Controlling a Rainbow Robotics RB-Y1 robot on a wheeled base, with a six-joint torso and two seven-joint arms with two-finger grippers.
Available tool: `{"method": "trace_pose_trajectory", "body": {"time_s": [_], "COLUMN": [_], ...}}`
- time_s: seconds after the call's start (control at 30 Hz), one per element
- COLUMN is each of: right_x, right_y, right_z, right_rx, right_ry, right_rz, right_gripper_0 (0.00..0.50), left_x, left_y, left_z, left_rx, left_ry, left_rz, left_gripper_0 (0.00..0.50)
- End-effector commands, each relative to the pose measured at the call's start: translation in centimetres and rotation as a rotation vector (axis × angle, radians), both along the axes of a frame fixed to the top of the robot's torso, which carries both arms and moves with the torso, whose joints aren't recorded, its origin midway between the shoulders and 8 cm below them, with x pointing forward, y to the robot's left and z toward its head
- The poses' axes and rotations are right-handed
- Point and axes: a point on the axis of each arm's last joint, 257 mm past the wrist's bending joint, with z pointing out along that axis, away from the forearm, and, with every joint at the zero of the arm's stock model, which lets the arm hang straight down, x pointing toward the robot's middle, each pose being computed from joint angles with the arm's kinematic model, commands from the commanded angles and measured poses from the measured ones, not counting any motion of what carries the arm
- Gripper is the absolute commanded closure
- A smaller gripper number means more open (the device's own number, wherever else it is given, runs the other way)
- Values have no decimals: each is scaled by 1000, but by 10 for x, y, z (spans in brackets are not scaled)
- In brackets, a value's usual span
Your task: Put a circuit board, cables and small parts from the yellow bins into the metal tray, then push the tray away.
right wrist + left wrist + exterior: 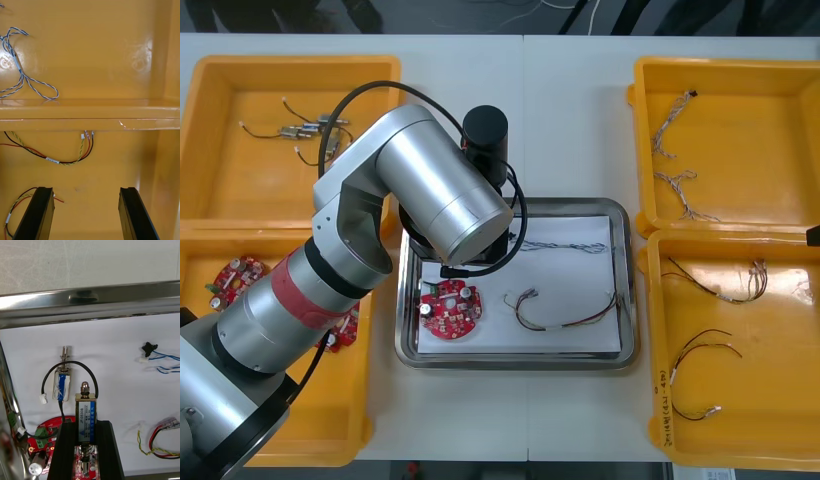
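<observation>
— So, where is the left gripper [85, 426] working?

— It is hanging over the left end of the tray [627, 290]. From above, the big silver arm is hiding the gripper. The left wrist camera is showing its jaws closed narrowly on a small metal part [86, 410], which is lying flat between the fingers. Whether that part is touching the tray's white lining, I cannot tell.

— Is anything lying in the tray?

— A second small metal part [62, 380] with a black lead is lying on the lining just beyond the fingers, while in the front view the arm is covering it. A red circuit board [448, 310] is sitting in the tray's near left corner. A red and yellow cable [565, 312] is lying in the tray's near right part, and a blue and white cable [565, 247] is stretching along the tray's far side.

— And the right gripper [87, 191]?

— It is hovering to the right of the tray, inside a yellow bin [90, 112]. Its wrist camera is showing the jaws standing wide apart with nothing between them, above the bin's loose cables [56, 160].
</observation>
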Motion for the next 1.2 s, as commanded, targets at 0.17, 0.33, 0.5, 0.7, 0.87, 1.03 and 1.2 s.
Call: {"method": "trace_pose_trajectory", "body": {"time_s": [0.17, 0.33, 0.5, 0.7, 0.87, 1.03, 1.2], "right_x": [-12, -12, -12, -11, -12, -12, -11], "right_y": [2, 5, 5, 7, 6, 6, 7], "right_z": [-9, -10, -10, -10, -11, -11, -10], "right_rx": [36, 43, 43, 44, 44, 43, 43], "right_ry": [7, 5, 5, 6, 7, 8, 7], "right_rz": [-25, -22, -22, -19, -20, -20, -18], "right_gripper_0": [0, 0, 0, 0, 0, 0, 0], "left_x": [6, 5, 5, 5, 7, 7, 10], "left_y": [-19, -23, -26, -23, -20, -19, -15], "left_z": [-17, -23, -26, -30, -30, -30, -27], "left_rx": [-36, -34, -48, -48, -43, -44, -39], "left_ry": [-32, -36, -40, -42, -45, -46, -54], "left_rz": [25, 20, 18, 25, 31, 33, 39], "left_gripper_0": [500, 500, 500, 427, 74, 0, 0]}}
